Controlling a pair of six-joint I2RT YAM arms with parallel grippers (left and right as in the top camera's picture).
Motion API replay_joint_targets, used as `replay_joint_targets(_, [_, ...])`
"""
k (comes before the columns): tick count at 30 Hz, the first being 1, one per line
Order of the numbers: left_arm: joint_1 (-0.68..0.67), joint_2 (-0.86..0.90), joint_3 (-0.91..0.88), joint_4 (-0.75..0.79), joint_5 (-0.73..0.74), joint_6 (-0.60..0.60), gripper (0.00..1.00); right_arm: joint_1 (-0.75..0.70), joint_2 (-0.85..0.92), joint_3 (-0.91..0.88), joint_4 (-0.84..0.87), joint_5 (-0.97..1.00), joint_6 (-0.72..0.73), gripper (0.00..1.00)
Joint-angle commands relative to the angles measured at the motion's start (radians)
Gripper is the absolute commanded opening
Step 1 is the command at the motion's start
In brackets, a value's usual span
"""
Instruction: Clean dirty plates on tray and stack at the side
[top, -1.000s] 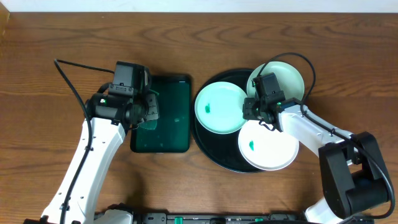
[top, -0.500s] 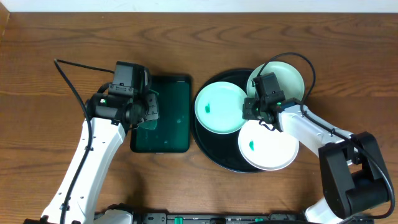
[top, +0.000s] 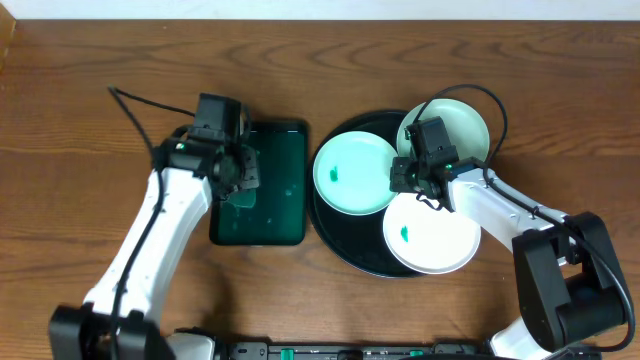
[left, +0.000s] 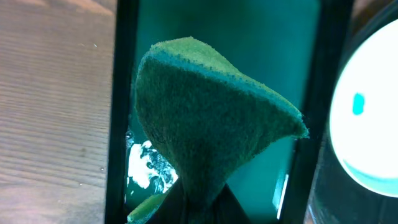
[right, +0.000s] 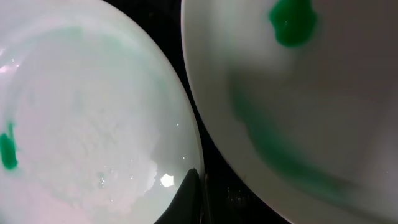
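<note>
Left hand (top: 238, 172): closed, pinching green cloth (left: 205, 118) above green rectangular tray (top: 270, 215). Right hand (top: 402, 180): fully closed at rim of left plate (top: 350, 172); grip unclear. Left plate, far plate (top: 462, 125), near plate (top: 435, 240): all on black tray (top: 335, 232).

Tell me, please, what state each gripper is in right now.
Left gripper: shut on the green sponge.
Right gripper: shut at the rim of a plate; whether it grips cannot be told.

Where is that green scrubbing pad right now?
In the left wrist view, the green pad is pinched in the left gripper. It is over the dark green rectangular tray, which sits just left of the round black tray.
</note>
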Motion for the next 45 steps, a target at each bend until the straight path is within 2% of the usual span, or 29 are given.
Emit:
replay_joint_targets(1, [-0.002, 0.069, -0.016, 0.012, 0.006, -0.005, 0.07, 0.009, 0.009, -0.007, 0.003, 0.01, -0.011, 0.01])
replay_joint_targets(14, [-0.002, 0.306, -0.016, 0.109, 0.048, -0.029, 0.08, 0.009, 0.009, -0.007, 0.002, 0.01, -0.011, 0.01])
replay_joint_targets(15, [-0.002, 0.306, -0.016, 0.112, 0.048, -0.028, 0.17, 0.009, 0.009, -0.007, 0.002, 0.01, -0.011, 0.01])
replay_joint_targets(16, [-0.002, 0.301, -0.008, 0.109, 0.047, -0.028, 0.33, 0.009, 0.009, -0.007, 0.003, 0.01, -0.011, 0.01])
replay_joint_targets(20, [-0.002, 0.277, 0.0, 0.1, 0.048, -0.028, 0.42, 0.009, 0.009, -0.007, 0.003, 0.01, -0.011, 0.01])
replay_joint_targets(37, [-0.003, 0.283, -0.021, 0.09, 0.051, -0.028, 0.41, 0.009, 0.009, -0.007, 0.003, 0.01, -0.011, 0.01])
replay_joint_targets(43, [-0.003, 0.296, -0.021, 0.101, 0.071, -0.029, 0.31, 0.009, 0.009, -0.007, 0.003, 0.01, -0.011, 0.01])
replay_joint_targets(45, [-0.003, 0.297, -0.021, 0.104, 0.07, -0.028, 0.3, 0.009, 0.009, -0.007, 0.003, 0.009, -0.011, 0.01])
